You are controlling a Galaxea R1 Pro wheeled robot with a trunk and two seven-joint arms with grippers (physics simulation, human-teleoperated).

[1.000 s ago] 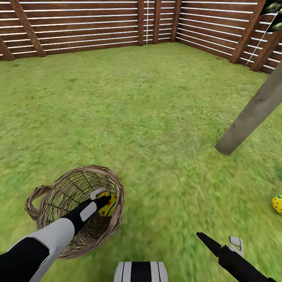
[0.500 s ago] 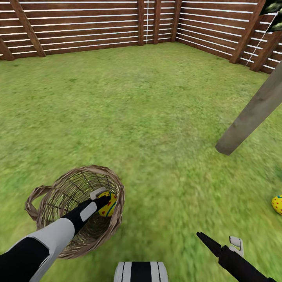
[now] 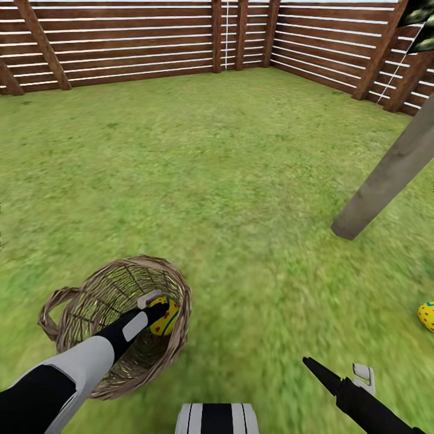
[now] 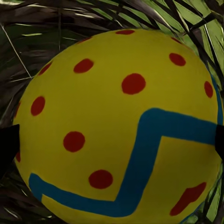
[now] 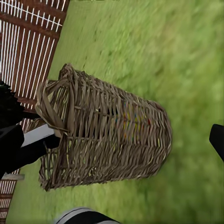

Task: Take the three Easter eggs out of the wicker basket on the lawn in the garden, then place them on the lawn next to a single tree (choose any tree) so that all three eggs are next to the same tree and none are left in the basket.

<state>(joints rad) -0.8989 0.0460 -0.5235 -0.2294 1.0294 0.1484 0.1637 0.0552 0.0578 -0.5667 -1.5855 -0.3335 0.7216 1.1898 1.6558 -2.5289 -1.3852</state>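
The wicker basket (image 3: 78,313) stands on the lawn (image 3: 229,181) at the lower left, and also appears in the right wrist view (image 5: 107,135). One yellow Easter egg (image 3: 165,318) with a blue zigzag and red dots lies inside it against the near-right wall. My left gripper (image 3: 157,305) reaches into the basket and stands open around that egg (image 4: 116,126), a dark fingertip (image 4: 7,144) on either side. A second egg (image 3: 427,315) lies on the grass at the far right, below the tree trunk (image 3: 386,175). My right gripper (image 3: 334,364) hovers open over grass at the lower right.
A brown slatted fence (image 3: 150,42) closes the garden at the back and right. Wide grass lies between the basket and the leaning pale trunk. My own base (image 3: 217,419) shows at the lower edge.
The view of the garden has shifted down a few pixels, so the camera moved slightly. Both arms moved with it; the basket and the eggs stay where they were.
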